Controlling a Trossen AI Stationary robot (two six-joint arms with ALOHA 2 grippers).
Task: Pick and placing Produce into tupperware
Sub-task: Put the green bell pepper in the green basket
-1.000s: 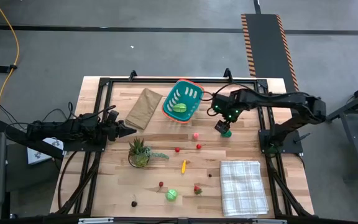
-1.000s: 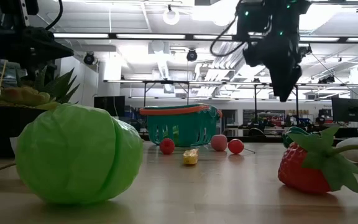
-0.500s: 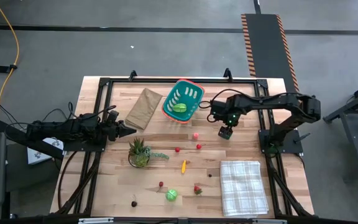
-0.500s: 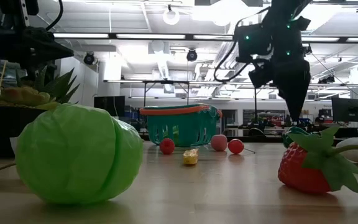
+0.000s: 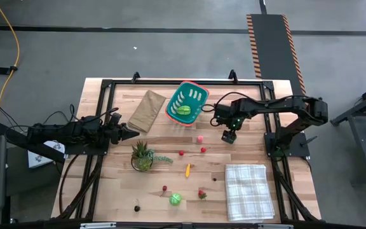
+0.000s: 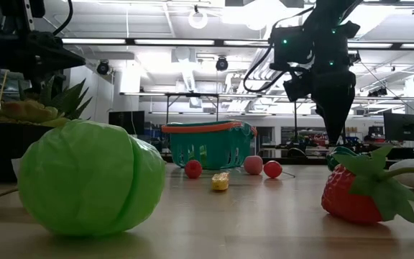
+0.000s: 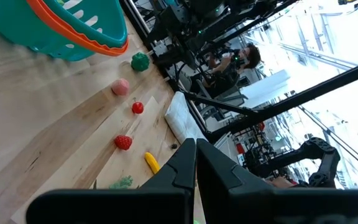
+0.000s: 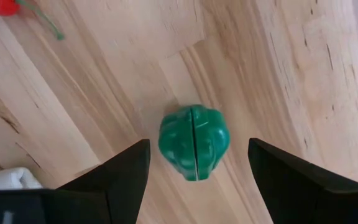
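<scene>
The teal basket (image 5: 186, 103) with its orange rim stands at the table's far middle, with a light green piece (image 5: 183, 109) inside. Small produce lies scattered on the wood: a pink piece (image 5: 200, 138), red ones (image 5: 203, 149), a yellow one (image 5: 187, 169), a green cabbage (image 5: 175, 200) and a strawberry (image 5: 202, 193). My right gripper (image 5: 229, 135) points down, open, over a dark green piece (image 8: 194, 142) that lies on the table. Its fingers stand on either side of the piece, with a gap to each. My left gripper (image 5: 131, 133) waits shut near the table's left edge.
A brown paper bag (image 5: 147, 109) lies left of the basket. A spiky potted plant (image 5: 143, 156) stands left of the middle, and a checked cloth (image 5: 249, 191) covers the near right corner. Bare wood lies between the dark green piece and the basket.
My right gripper has come down over the dark green piece, shifting slightly toward the table's near edge, and now hides the piece in the high view. Most of the descent came early; it has barely moved since. The produce has stayed where it was.
</scene>
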